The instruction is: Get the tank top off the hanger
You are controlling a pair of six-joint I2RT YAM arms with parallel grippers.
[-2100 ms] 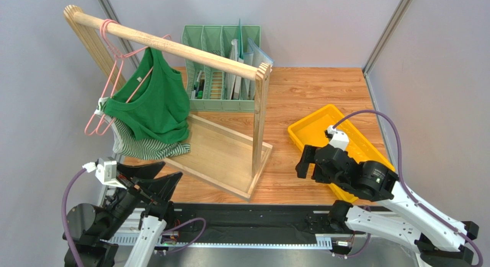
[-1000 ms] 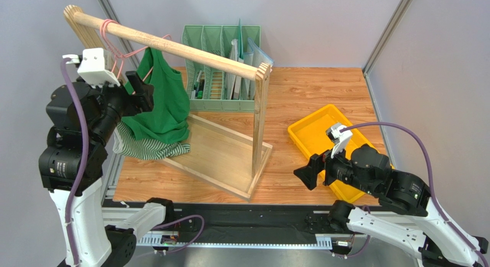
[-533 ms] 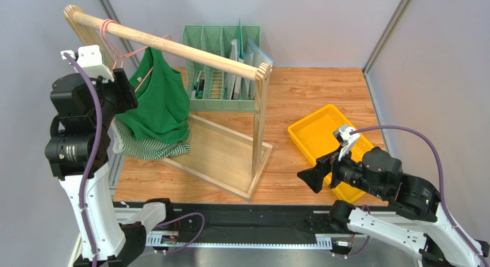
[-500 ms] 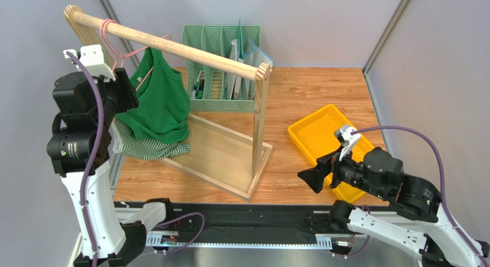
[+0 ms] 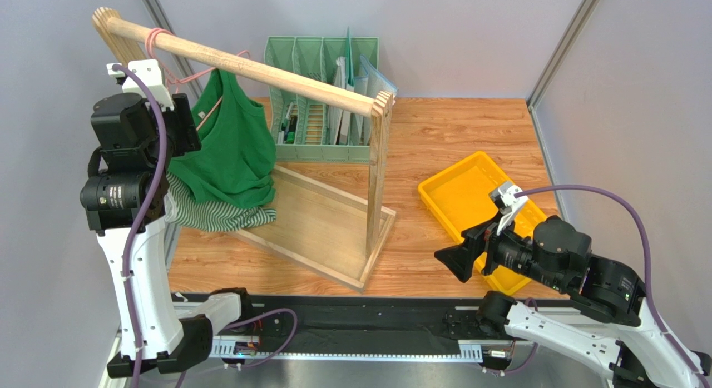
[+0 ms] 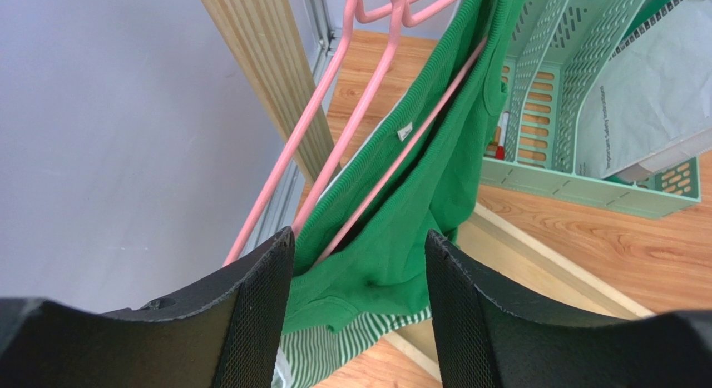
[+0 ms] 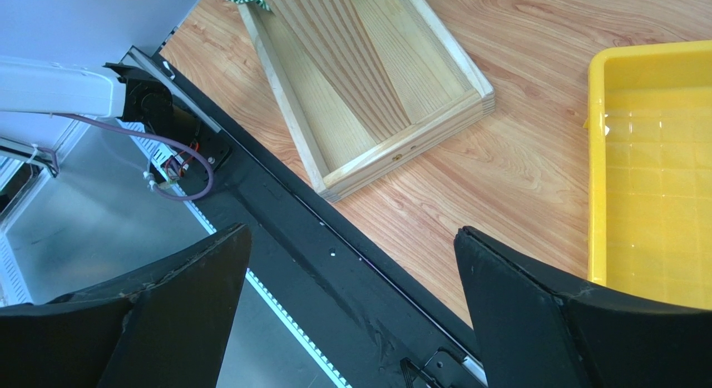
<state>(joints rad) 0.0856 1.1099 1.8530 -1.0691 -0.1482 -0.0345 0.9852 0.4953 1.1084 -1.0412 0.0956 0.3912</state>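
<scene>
A green tank top (image 5: 230, 150) hangs on a pink hanger (image 5: 171, 79) from the wooden rail (image 5: 251, 69) of a clothes rack. In the left wrist view the tank top (image 6: 418, 204) and the hanger's pink wires (image 6: 334, 154) lie just ahead of the fingers. A green-and-white striped garment (image 5: 213, 213) hangs below it. My left gripper (image 5: 185, 129) is raised beside the tank top's left edge, open and empty. My right gripper (image 5: 458, 256) is open and empty, high over the table's front edge, left of the yellow tray.
The rack's wooden base (image 5: 322, 225) and right post (image 5: 378, 167) stand mid-table. A green file organiser (image 5: 322, 100) with papers sits behind the rack. A yellow tray (image 5: 468, 196) lies at the right. The black front rail (image 7: 334, 255) runs under my right gripper.
My left arm rose from the table's front edge to the hanger's height, then shifted slightly right towards the tank top. My right gripper rose.
</scene>
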